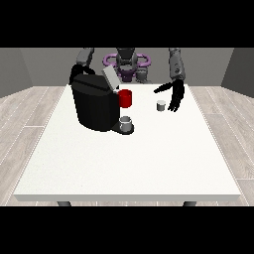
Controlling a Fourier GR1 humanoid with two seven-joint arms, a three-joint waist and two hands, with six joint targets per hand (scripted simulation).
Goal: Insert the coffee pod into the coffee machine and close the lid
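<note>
The coffee pod (160,105), a small pale cylinder, stands upright on the white table (149,163) a little above and to the right of the frame's centre. Just to its right hangs the hand at the view's right (175,97), black, with fingers straight and pointing down toward the tabletop and the thumb spread out to the left above the pod; it grasps nothing and is apart from the pod, though close beside it.

To the left of the pod sits the coffee machine (94,105), a large black block in the upper left of the frame. Its grey lid (111,79) is tilted up and open at the machine's top right. A red part (125,98) shows on the machine's right face, and a small grey cup (126,122) stands on the base below it.

The hand at the view's left (78,70) shows only partly behind the machine's top left corner; how its fingers lie cannot be told
</note>
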